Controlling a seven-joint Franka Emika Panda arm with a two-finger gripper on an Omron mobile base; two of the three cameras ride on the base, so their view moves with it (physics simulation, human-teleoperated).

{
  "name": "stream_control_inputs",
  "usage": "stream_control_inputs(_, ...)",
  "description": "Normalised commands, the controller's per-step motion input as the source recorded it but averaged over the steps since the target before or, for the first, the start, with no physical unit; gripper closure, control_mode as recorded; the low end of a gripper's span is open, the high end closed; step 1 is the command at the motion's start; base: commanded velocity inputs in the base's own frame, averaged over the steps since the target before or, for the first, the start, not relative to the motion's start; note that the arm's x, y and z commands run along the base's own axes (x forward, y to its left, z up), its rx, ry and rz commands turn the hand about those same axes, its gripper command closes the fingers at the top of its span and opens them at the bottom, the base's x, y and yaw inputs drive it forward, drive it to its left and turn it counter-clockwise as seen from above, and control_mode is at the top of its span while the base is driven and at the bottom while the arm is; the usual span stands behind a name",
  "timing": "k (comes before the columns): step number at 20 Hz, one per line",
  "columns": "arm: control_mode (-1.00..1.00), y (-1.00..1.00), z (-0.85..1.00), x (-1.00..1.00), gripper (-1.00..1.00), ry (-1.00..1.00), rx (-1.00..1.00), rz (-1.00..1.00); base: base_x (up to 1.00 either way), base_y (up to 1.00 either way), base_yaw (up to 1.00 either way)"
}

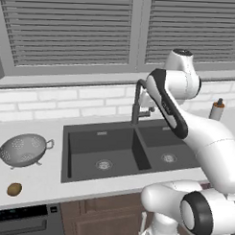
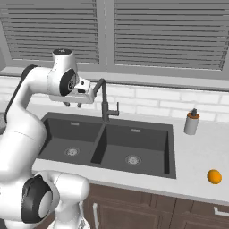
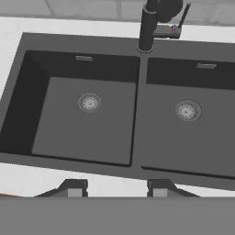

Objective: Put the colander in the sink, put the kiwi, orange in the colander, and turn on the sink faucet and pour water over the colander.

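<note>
Partly masked by the white arm, the tall dark sink faucet shows only its slim stem and bent spout in the left base view, and in the hand view its top is cut off. Below it, the matte dark-grey double sink carries a round silver drain in each basin; the gripper hangs above its near rim, tips spread with nothing between them. On the pale counter, the perforated metal colander and brown oval kiwi lie left of the sink; the round orange and soap bottle lie right.
</note>
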Motion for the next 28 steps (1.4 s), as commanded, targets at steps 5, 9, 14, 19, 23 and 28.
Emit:
stream_control_inputs(5,-1.00,0.13,0.00,-0.17,-1.00,-0.05,0.00,-0.03,0.00,0.00,0.00)
stream_control_inputs(9,-1.00,0.42,0.00,-0.27,-1.00,-0.04,0.00,-0.01,0.00,0.00,0.00)
stream_control_inputs(14,-1.00,0.51,-0.03,-0.28,-1.00,0.00,0.03,-0.07,0.00,0.00,0.00)
stream_control_inputs(19,-1.00,0.68,-0.15,-0.17,-1.00,0.00,0.06,-0.13,0.00,0.00,0.00)
stream_control_inputs(23,-1.00,0.71,-0.22,-0.05,-1.00,0.00,0.05,-0.12,0.00,0.00,0.00)
stream_control_inputs(28,-1.00,0.68,-0.38,0.00,-1.00,0.00,0.01,-0.06,0.00,0.00,0.00)
